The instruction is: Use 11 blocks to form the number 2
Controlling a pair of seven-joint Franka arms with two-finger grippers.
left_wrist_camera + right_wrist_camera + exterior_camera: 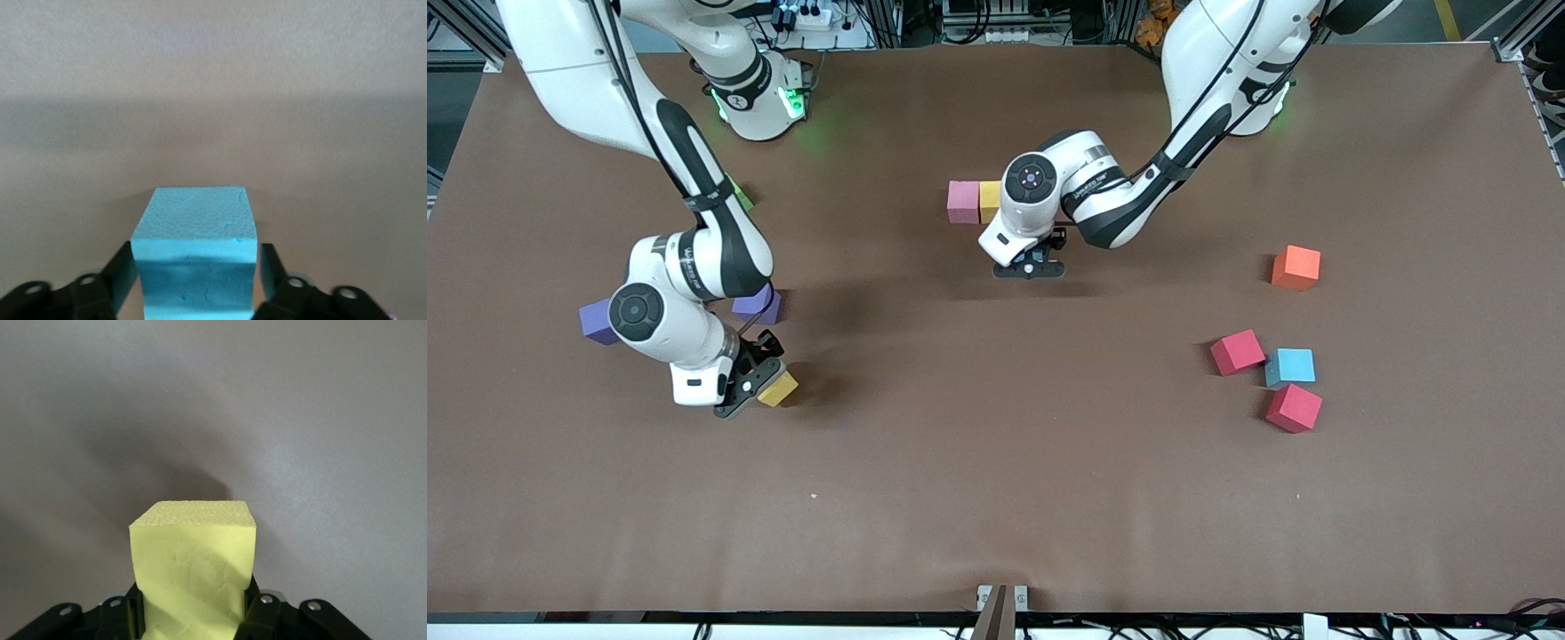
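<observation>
i stand by the surface [996,498] and look at the two arms.

the right end effector [749,387] is in the lower part of the front view, toward the right arm's end of the surface. it is pressed tight on a yellow block [193,567] and pinches it on both sides. the block sits low over the brown top.

two purple blocks [596,320] [758,305] show by that arm, one on each side of its wrist. a green block [738,194] peeks out from under the arm, higher in the view.

the left end effector [1030,267] is low over the middle of the surface. a blue block [195,227] sits in it. it is spread wide, not pinching.

just beside that arm's wrist, higher in the view, a pink block [963,202] and a second yellow block [989,202] touch side by side.

toward the left arm's end, an orange block [1296,267] stands alone. lower down, a red block [1237,351], another blue block [1289,366] and a second red block [1294,407] sit close in a bunch.
</observation>
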